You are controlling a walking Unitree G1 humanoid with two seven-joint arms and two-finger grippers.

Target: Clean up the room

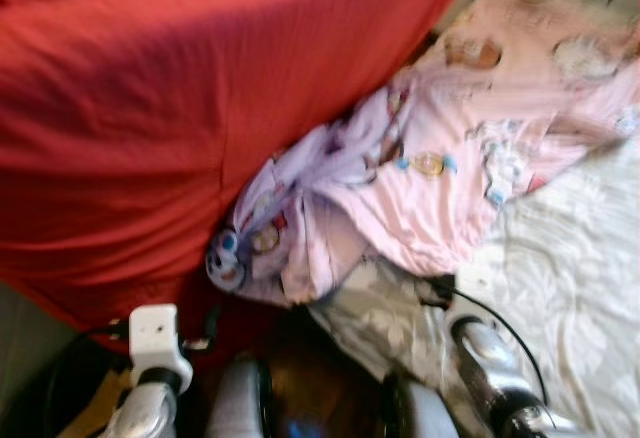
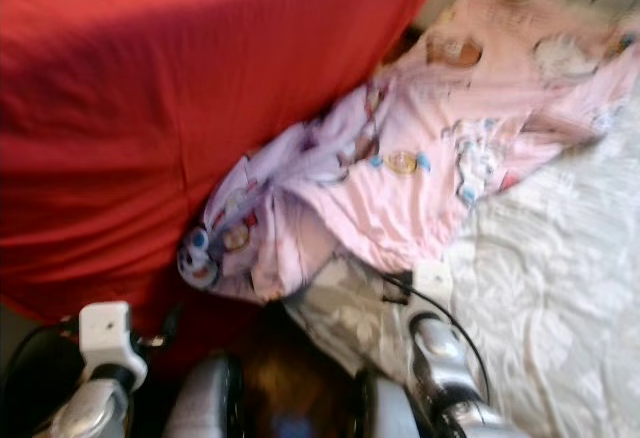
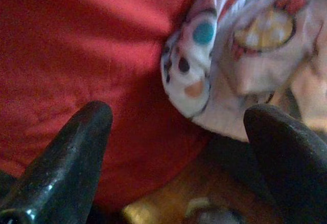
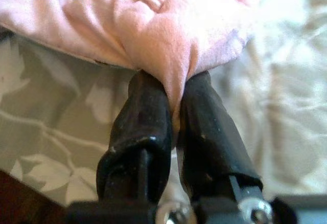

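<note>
Pinching a fold of the pink blanket (image 4: 168,35), the right gripper (image 4: 176,88) has its two black fingers closed tight on the fabric at the blanket's near edge, above the white leaf-patterned sheet (image 4: 56,127). The blanket lies bunched on the bed against the red cover (image 1: 170,108). The left gripper (image 3: 179,132) hangs wide open, holding nothing, beside the blanket's printed corner (image 3: 194,75).

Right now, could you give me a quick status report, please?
Right gripper shut on pink blanket, pinching its edge. Left gripper open, at the blanket's bunched end beside the red cover. White sheet under the blanket.
</note>
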